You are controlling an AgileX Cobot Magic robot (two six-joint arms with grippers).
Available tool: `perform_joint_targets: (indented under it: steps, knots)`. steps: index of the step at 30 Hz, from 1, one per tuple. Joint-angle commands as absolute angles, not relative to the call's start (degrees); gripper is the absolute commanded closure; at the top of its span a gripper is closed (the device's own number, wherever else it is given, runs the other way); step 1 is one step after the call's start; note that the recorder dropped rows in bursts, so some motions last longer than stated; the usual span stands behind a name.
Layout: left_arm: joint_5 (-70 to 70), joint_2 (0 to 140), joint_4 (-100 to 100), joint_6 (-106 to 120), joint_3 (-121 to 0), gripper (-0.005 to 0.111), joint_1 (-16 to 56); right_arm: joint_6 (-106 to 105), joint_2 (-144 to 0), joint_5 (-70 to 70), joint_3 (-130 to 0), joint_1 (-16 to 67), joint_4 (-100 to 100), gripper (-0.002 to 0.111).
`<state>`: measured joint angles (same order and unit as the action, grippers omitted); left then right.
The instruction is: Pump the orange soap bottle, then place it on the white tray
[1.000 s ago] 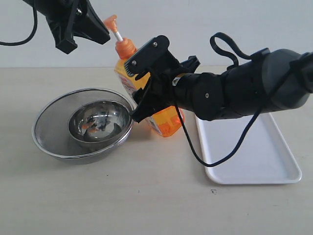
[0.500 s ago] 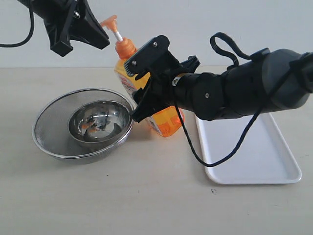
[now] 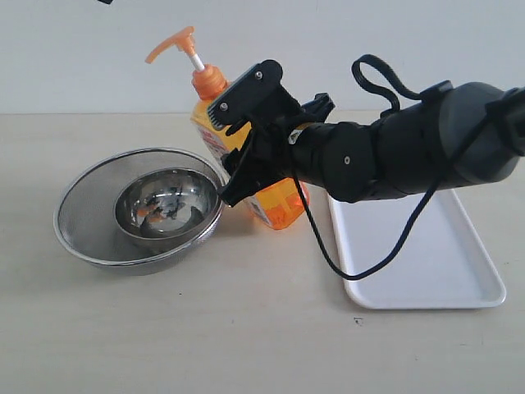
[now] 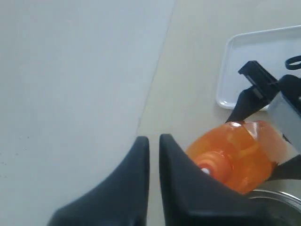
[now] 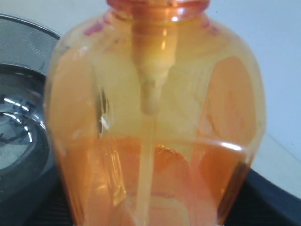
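Bottle: orange soap bottle (image 3: pixel 279 203) leans left, btwn steel bowl (image 3: pixel 164 201) & white tray (image 3: pixel 426 271), base low by surface (image 3: pixel 246 328).
Right: right pincer (image 3: pixel 238 139) pinching bottle body.
Left: left pincer (image 4: pixel 154 155) pressed together, above pump (image 3: pixel 176 41).
Risk: tilted hold, so bottle cd pivot, clip tray rim, topple.

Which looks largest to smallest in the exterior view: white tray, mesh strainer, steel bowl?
1. The white tray and the mesh strainer: about alike, and the right arm hides some of the tray, so unranked.
2. The steel bowl, inside the strainer: smallest.
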<state>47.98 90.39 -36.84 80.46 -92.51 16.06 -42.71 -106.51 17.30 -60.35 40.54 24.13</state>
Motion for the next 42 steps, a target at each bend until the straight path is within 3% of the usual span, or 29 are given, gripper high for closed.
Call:
perform_joint_targets:
  steps: [1,12,42]
  knots:
    - [48.77,91.37,-34.6,79.11,-92.72,0.102,16.49,-43.5,-105.87,18.66,-60.7,40.53,23.37,0.108]
    - [63.38,92.09,-26.89,75.64,-92.72,0.102,16.49,-43.49,-105.87,19.0,-60.7,40.53,23.37,0.108]
    - [57.55,97.7,-25.04,72.86,-92.72,0.102,16.49,-43.49,-105.87,19.0,-60.7,40.53,23.37,0.108]
